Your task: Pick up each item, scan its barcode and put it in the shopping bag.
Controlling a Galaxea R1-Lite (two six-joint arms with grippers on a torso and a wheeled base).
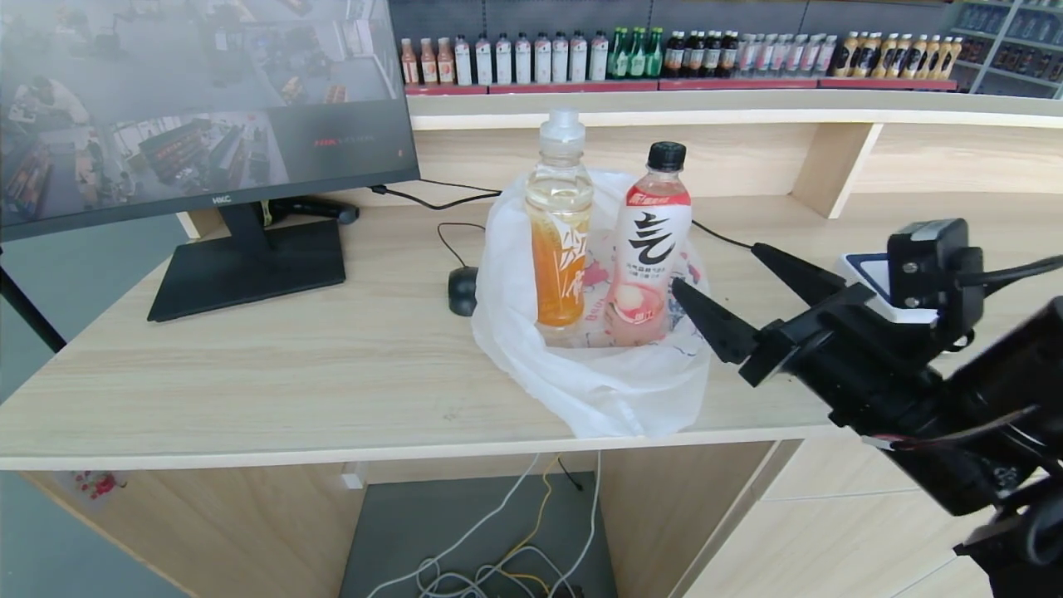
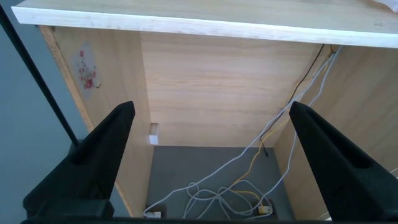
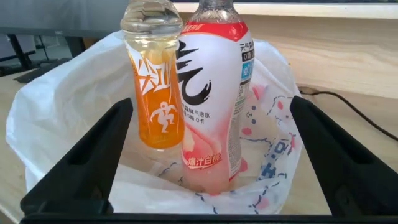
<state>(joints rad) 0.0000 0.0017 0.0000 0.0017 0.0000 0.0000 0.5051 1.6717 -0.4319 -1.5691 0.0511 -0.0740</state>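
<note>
Two bottles stand upright side by side inside the white plastic shopping bag (image 1: 515, 332) (image 3: 56, 124) on the wooden counter. One is an orange drink bottle (image 1: 559, 232) (image 3: 153, 81) with a clear cap. The other is a pink-and-white bottle (image 1: 649, 249) (image 3: 211, 99) with a black cap. My right gripper (image 1: 731, 291) (image 3: 211, 162) hovers open just right of the bag, its fingers pointing at the pink bottle and apart from it. My left gripper (image 2: 211, 168) is open and holds nothing, in front of and higher than the counter's front edge, facing the cavity under the desk.
A monitor (image 1: 199, 108) on a black stand occupies the counter's left. A black mouse (image 1: 462, 291) lies beside the bag, and a handheld scanner (image 1: 311, 209) rests behind the stand. A white-and-blue device (image 1: 868, 278) sits behind my right arm. Cables (image 2: 230, 186) hang under the desk.
</note>
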